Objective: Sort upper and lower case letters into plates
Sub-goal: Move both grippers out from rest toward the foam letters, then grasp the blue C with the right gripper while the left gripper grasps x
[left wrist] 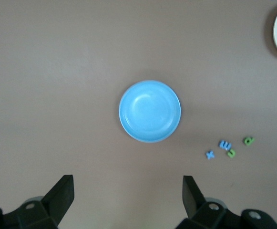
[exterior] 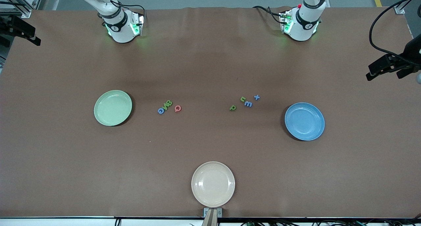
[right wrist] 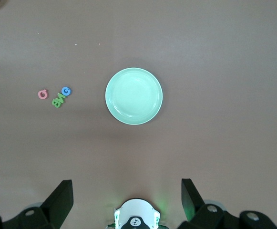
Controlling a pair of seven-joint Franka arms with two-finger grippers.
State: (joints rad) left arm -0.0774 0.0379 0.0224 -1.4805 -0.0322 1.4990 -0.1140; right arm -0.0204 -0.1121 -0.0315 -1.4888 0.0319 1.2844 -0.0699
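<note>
both arms are drawn up high above their bases. left gripper [left wrist: 128,200]: fingers [left wrist: 62,193] spread wide, holding nothing, pointing straight down. right gripper [right wrist: 127,200]: fingers [right wrist: 61,196] likewise spread wide and holding nothing, hanging over the right arm's own base [right wrist: 136,218].

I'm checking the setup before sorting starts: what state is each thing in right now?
Pale green plate: empty.
Blue plate: empty.
Cream plate: empty.
Letters: loose on the table in two clusters between the plates, none sorted.
Left gripper: open, high over the blue plate.
Right gripper: open, high over the pale green plate.
</note>
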